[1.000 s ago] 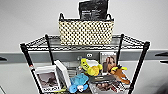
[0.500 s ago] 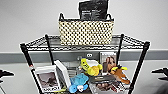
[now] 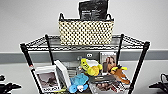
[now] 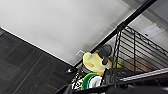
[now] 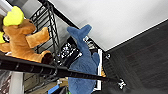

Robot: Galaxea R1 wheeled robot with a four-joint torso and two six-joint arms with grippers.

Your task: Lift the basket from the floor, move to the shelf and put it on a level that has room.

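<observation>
The cream woven basket with a dark rim and two dark loop handles stands upright on the level, the top wire tier of the black shelf. It sits at the tier's middle, against the wall, with a black bag sticking out of it. My left gripper is low at the shelf's left side and my right gripper is low at its right side. Both are well below the basket and apart from it.
The tier below holds picture frames, a yellow plush, a blue plush, a brown plush and a box. The shelf stands against a white wall with a grey band. Dark carpet floor lies beside it.
</observation>
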